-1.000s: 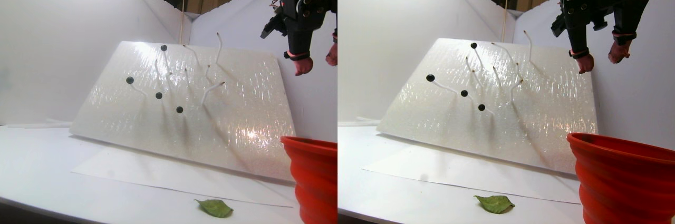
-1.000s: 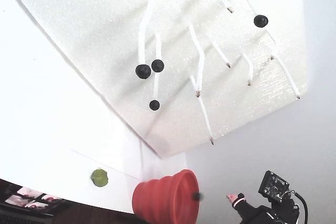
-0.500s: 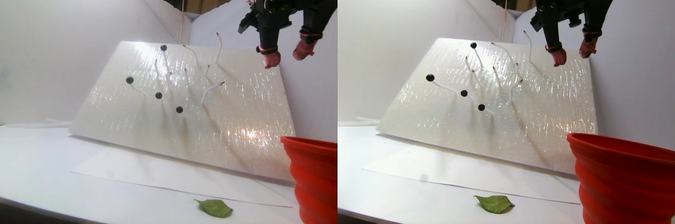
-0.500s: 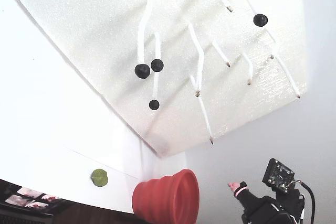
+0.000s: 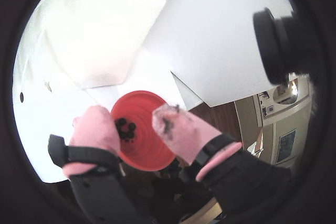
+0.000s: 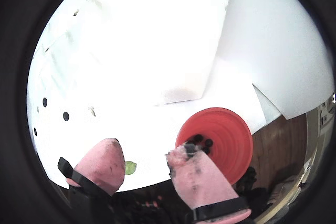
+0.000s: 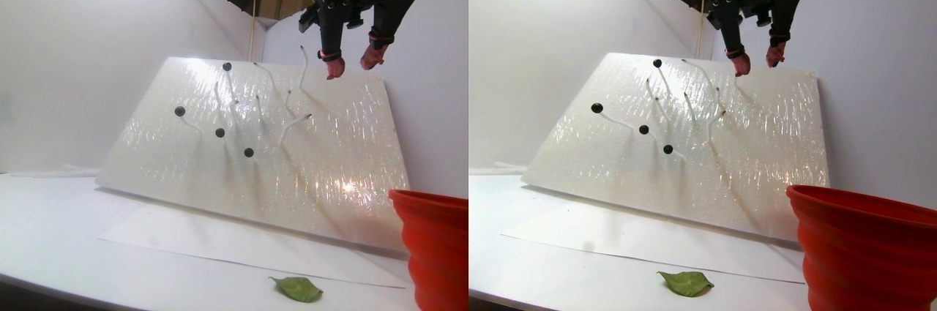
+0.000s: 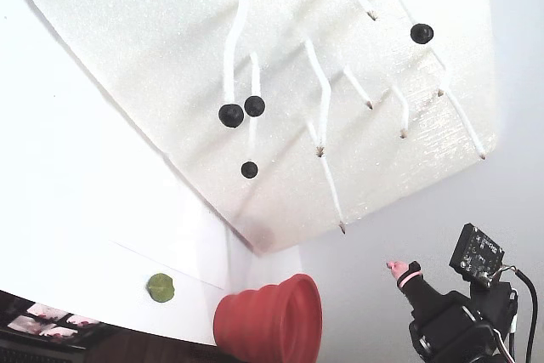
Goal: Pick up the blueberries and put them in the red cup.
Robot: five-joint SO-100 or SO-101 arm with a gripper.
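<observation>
Four blueberries (image 7: 220,132) sit on thin white stems sticking out of a tilted white foam board (image 7: 329,157); the fixed view shows them as dark balls (image 8: 231,115). More blueberries (image 5: 125,128) lie at the bottom of the red cup (image 5: 153,142), also seen in the other wrist view (image 6: 199,141). The ribbed red cup (image 7: 433,245) stands at the board's lower right (image 8: 272,322). My gripper (image 7: 351,68) hangs high near the board's top right edge, open and empty, its pink fingertips (image 6: 107,150) spread apart. In both wrist views the gripper (image 5: 134,116) is well above the cup.
A green leaf (image 7: 296,289) lies on the white table in front of the board, left of the cup. Several bare stems (image 7: 293,124) stick out of the board. White walls close in the scene behind and at the right. Dark floor shows beyond the table edge (image 6: 283,145).
A berry was falling at the cup's rim a second ago and is gone from sight. The open gripper has moved up and left in the stereo view, towards the board's top edge.
</observation>
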